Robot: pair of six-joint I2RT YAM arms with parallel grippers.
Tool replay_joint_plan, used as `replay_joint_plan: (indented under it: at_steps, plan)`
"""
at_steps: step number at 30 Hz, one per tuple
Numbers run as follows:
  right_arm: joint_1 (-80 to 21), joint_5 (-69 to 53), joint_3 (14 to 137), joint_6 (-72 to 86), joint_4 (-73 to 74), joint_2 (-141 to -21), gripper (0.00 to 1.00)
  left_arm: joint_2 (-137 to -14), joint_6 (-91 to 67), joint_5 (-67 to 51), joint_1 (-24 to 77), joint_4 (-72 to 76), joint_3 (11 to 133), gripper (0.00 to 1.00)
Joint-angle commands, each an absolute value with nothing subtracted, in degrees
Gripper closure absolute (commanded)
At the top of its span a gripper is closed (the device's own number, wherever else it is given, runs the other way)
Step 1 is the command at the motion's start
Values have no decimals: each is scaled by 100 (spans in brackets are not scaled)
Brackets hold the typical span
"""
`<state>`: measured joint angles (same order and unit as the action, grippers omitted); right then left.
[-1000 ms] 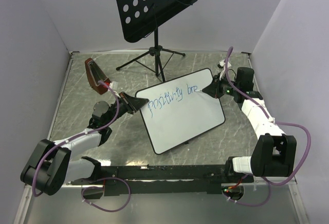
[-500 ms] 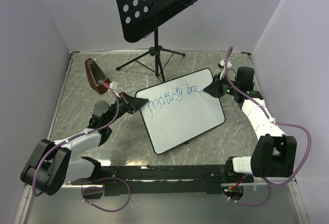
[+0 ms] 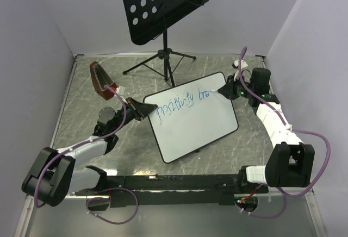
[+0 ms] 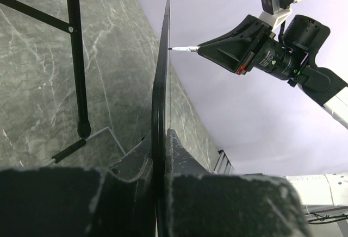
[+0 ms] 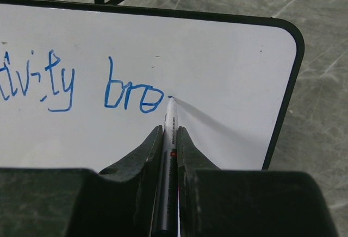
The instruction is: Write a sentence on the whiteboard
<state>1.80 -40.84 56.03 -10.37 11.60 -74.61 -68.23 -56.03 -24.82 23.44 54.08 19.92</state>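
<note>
Steadiness explains the hold: left gripper (image 3: 144,109) clamps the left edge of the large white black-rimmed whiteboard (image 3: 198,128), tilted mid-table; right gripper (image 3: 224,91) pinches a slim white marker (image 5: 171,118), tip at the unfinished blue handwritten sentence (image 5: 133,93)

Overhead, behind the near edge of the desk (image 3: 76,106), looking down. Left wrist: close, edge-on along the whiteboard (image 4: 161,85). Right wrist: close, facing that same board's front.
</note>
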Motion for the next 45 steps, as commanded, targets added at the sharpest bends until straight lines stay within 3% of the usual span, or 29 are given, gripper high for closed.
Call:
replay_joint_plan:
  at_steps: [1,26,45]
  plan:
    - [202,-3815,5862,-1134,1028,-7515,100,-6741,-5344,-2689,2373,6021,2197,99]
    - [193,-4552,6056,-1441,1388,-7761,100,-6803,-5353,-2689,2382,6082,2189,99]
    - [360,-4245,5730,-1775,1644,-7444,100,-6706,-5309,-2672,2373,6003,2171,99]
